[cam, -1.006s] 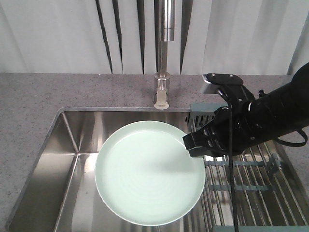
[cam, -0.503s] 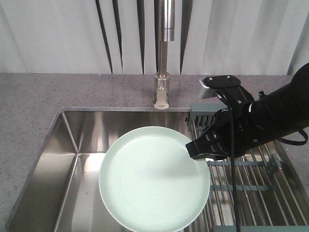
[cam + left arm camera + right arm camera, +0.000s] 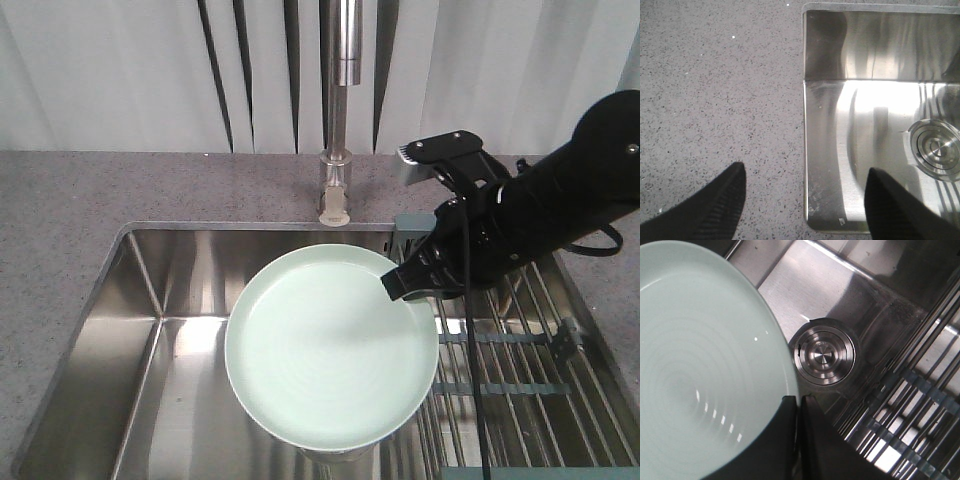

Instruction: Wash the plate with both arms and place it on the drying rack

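Observation:
The pale mint-green plate (image 3: 325,350) hangs roughly level above the steel sink, its right edge by the drying rack (image 3: 515,375). My right gripper (image 3: 408,287) is shut on the plate's right rim. In the right wrist view the plate (image 3: 700,370) fills the left side, and the right gripper (image 3: 798,404) pinches its edge with the jaws nearly together. My left gripper (image 3: 805,182) shows only in its wrist view. It stands open and empty, straddling the sink's corner edge, one finger over the countertop and one over the basin. The left arm is out of the front view.
A tall steel faucet (image 3: 340,110) stands behind the sink (image 3: 150,320). The drain (image 3: 824,355) lies below the plate's edge and also shows as the drain (image 3: 935,147) in the left wrist view. Speckled grey countertop (image 3: 715,90) surrounds the basin.
The right gripper has carried the plate a short way at about the same height. The arm's wrist has turned a little.

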`<state>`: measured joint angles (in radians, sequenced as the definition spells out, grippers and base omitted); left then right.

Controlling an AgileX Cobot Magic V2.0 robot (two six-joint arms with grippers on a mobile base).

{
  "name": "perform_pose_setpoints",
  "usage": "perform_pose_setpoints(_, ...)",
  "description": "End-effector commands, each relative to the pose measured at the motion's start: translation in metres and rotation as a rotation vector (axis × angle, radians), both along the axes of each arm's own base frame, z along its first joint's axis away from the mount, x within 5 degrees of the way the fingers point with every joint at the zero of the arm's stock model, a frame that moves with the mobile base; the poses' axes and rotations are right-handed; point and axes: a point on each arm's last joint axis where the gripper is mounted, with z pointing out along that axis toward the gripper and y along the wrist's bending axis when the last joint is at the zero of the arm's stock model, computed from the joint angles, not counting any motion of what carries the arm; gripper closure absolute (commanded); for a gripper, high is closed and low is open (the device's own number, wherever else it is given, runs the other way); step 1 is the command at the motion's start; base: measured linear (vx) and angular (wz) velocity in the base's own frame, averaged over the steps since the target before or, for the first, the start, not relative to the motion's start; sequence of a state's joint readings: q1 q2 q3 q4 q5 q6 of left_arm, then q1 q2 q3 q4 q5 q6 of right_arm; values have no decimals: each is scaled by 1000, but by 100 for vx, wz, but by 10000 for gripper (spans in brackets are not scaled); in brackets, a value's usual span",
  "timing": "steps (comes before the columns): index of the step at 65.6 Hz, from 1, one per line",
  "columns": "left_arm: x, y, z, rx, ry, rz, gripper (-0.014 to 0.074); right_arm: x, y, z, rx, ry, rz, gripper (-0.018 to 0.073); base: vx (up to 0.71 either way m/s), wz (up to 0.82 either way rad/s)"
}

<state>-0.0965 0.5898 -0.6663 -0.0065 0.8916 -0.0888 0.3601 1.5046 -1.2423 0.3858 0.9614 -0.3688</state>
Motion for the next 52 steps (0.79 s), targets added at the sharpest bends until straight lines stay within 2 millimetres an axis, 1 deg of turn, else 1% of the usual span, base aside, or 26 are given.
perform_pose_setpoints(1, 3, 0, 12, -16, -79, 7, 129, 10, 6, 21, 50, -80, 11, 561, 0, 0)
perform_pose_setpoints(12, 3, 0, 12, -16, -79, 7, 129, 36, 14, 20, 49, -97, 8, 561, 0, 0)
perform_pose_setpoints(20, 3, 0, 12, -16, -79, 7, 129, 52, 18, 26, 47, -125, -3, 561, 0, 0)
perform_pose_setpoints(27, 3, 0, 12, -16, -79, 7, 129, 67, 13, 28, 64, -126, -31, 561, 0, 0)
perform_pose_setpoints(31, 3, 0, 12, -16, -79, 7, 129, 73, 7, 28, 76, -112, -53, 561, 0, 0)
perform_pose_setpoints(41, 3, 0, 12, -16, -79, 7, 129, 80, -14, 28, 80, -100, -109, 561, 0, 0)
perform_pose_setpoints(47, 3, 0, 12, -16, -79, 7, 129, 81, -25, 26, 88, -78, -135, 561, 0, 0)
perform_pose_setpoints(52, 3, 0, 12, -16, -79, 7, 129, 77, -35, 22, 91, -81, -157, 561, 0, 0)
